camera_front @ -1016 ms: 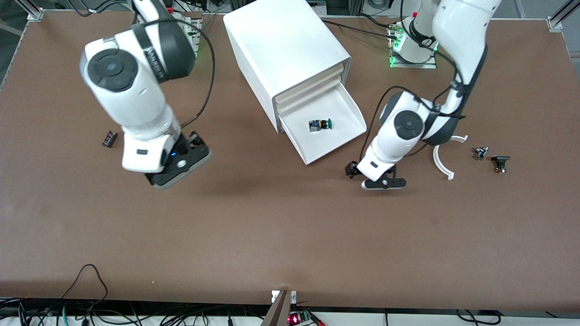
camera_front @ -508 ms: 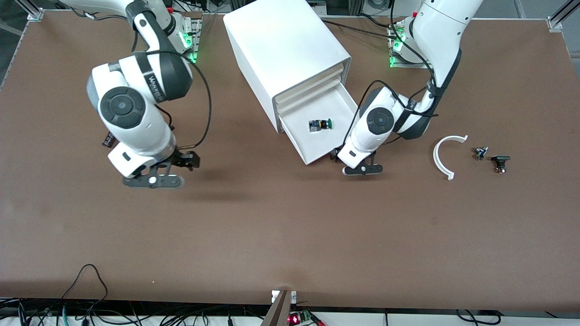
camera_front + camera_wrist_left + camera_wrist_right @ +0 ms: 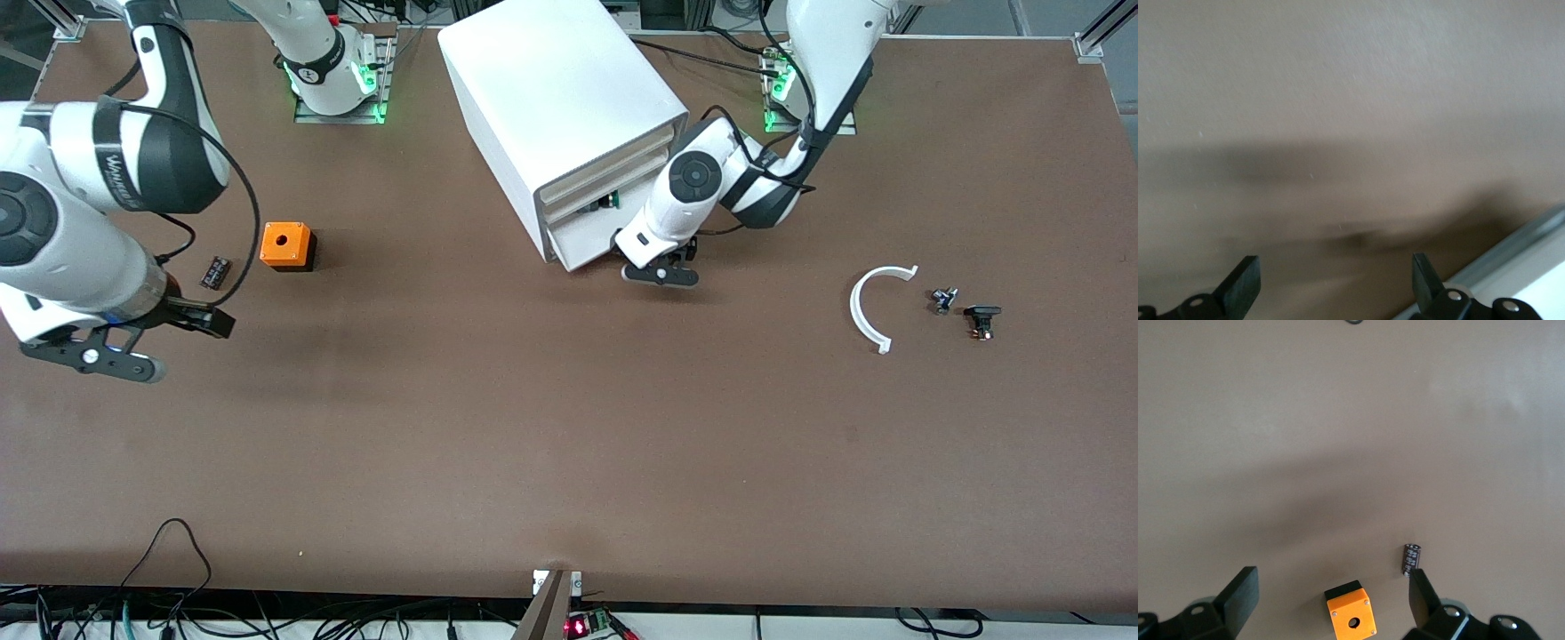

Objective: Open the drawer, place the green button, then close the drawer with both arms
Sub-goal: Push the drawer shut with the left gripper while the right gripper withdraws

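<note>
The drawer at the bottom of the white cabinet is pushed most of the way in. Only a short part with its front lip sticks out. The button shows only in part, in the drawer just under the drawers above. My left gripper is at the drawer's front lip, low over the table. In the left wrist view it is open and empty, with a white edge beside one finger. My right gripper is open and empty, up over the table at the right arm's end.
An orange cube with a hole and a small black part lie by the right gripper; both show in the right wrist view. A white curved piece and two small dark parts lie toward the left arm's end.
The left gripper has moved toward the cabinet and the drawer has slid in with it, covering most of the button. The right arm has swung away toward its end, uncovering the orange cube.
</note>
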`<state>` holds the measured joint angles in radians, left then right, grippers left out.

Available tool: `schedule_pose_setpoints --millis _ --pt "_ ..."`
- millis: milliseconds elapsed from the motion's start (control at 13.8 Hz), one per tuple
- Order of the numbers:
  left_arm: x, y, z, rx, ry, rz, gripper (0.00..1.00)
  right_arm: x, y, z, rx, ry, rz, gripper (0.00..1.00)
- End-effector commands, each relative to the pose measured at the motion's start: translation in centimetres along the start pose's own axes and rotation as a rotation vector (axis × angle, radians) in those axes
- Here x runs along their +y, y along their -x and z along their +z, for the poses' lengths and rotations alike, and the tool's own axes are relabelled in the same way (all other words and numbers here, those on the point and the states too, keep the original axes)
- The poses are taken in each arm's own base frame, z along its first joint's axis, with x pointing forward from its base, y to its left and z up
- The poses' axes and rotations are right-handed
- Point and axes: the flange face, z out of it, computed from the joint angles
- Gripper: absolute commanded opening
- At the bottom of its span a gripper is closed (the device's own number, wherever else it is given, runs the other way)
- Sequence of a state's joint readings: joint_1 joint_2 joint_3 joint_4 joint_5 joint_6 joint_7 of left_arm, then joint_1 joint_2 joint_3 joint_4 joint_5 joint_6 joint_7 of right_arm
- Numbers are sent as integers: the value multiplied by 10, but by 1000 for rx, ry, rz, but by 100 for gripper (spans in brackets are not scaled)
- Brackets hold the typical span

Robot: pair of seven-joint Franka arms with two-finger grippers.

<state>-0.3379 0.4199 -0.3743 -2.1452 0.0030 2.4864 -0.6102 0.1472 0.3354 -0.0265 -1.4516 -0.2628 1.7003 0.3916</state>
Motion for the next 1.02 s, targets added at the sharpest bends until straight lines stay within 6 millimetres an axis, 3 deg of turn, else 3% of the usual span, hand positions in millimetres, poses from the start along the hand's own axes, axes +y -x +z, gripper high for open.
schedule_pose_setpoints --millis 0,73,290,580,653,725,943 --pt "10 29 -6 -28 -15 37 100 25 13 -34 13 -40 -9 100" --pt "18 39 -3 -40 -17 60 100 35 18 -37 -27 -79 1 100" --pt "17 44 1 -53 -24 74 100 78 23 -46 -63 -129 -44 100" --pt "8 30 -13 -22 -11 52 100 141 19 -37 -68 -241 -115 100" --pt "4 22 -29 13 -2 45 100 144 22 -32 -77 -241 -115 100" --pt "-7 5 -57 75 18 17 100 148 28 -27 -85 -243 -110 100" --pt "-77 -49 -160 274 78 -144 100 158 48 -18 -80 -249 -97 100"
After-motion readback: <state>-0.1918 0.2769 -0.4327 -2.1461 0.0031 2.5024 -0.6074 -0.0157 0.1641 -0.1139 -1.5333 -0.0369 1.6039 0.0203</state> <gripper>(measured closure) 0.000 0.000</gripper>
